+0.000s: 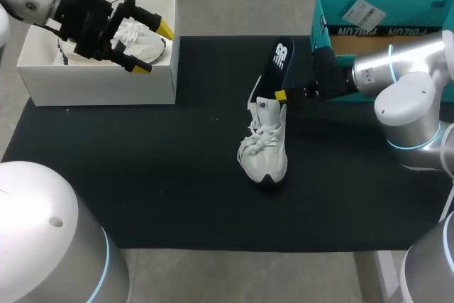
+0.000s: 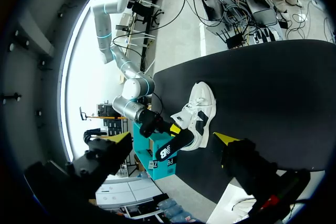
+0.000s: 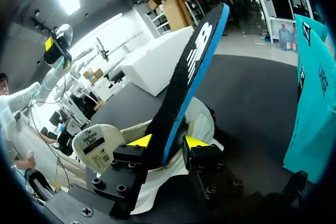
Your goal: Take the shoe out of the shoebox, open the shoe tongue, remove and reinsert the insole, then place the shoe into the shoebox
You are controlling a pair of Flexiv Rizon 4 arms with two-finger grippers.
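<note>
Right gripper [image 1: 281,95] open around the black-and-blue insole [image 1: 279,58], just above the collar of the white sneaker [image 1: 264,148]. The insole stands half out of the sneaker, which sits upright on the black mat [image 1: 142,175] between the white shoebox [image 1: 99,84] and a teal box [image 1: 383,12]. Left gripper [image 1: 153,49] hangs wide open over the white shoebox, where another sneaker [image 1: 142,40] lies. With only 1 of 2 arms engaged, nothing braces the sneaker: a pull could drag or topple it, and a thin pinch could slip.
</note>
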